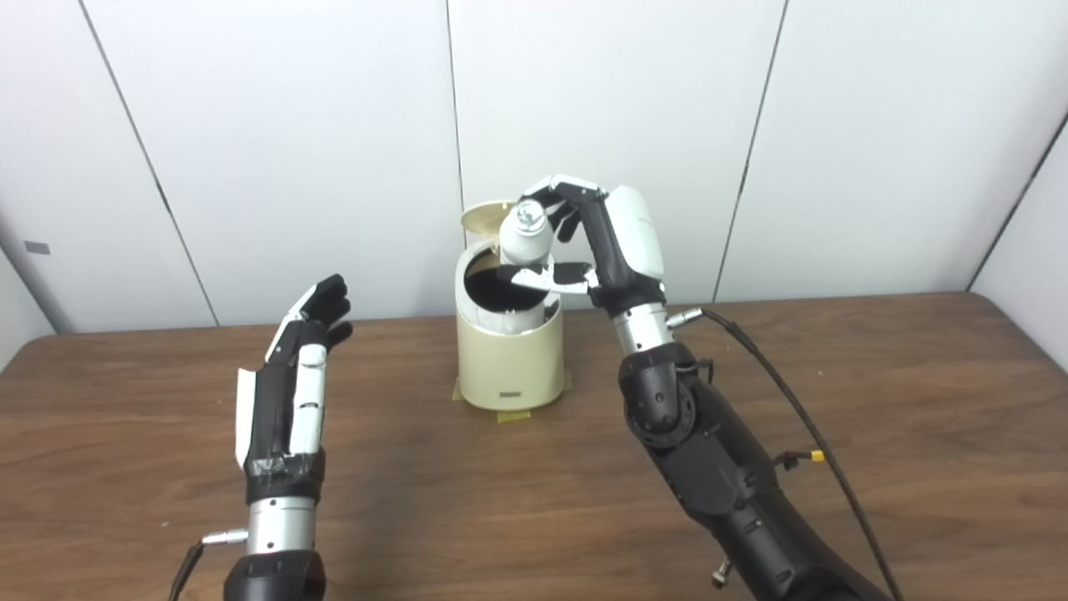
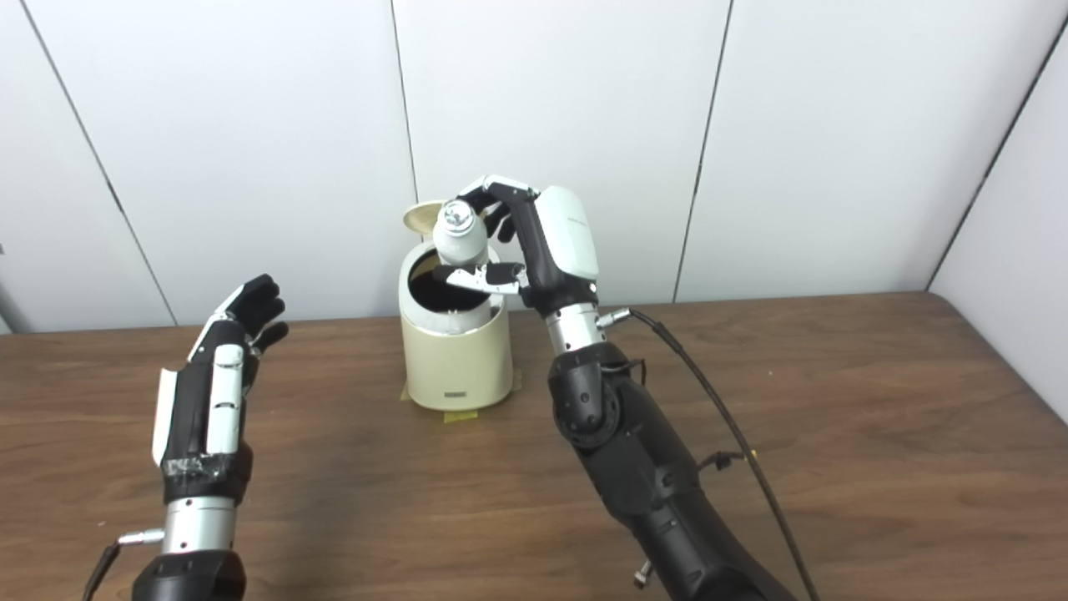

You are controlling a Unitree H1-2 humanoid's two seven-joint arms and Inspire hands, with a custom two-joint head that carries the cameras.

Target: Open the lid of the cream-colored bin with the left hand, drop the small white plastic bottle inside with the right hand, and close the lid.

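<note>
The cream-colored bin [image 1: 511, 359] stands at the back middle of the wooden table, taped down at its base. Its lid [image 1: 486, 217] is tipped up behind the dark opening [image 1: 502, 288]. My right hand [image 1: 596, 242] is above the bin's right rim, shut on the small white plastic bottle [image 1: 526, 238], which hangs over the opening with its cap towards me. My left hand [image 1: 296, 376] is raised over the table well left of the bin, open, fingers apart and holding nothing.
Brown wooden table [image 1: 876, 434] runs to white wall panels behind. A black cable [image 1: 793, 409] trails from my right wrist along the arm to the bottom edge. Yellow tape [image 1: 513, 415] marks the bin's base.
</note>
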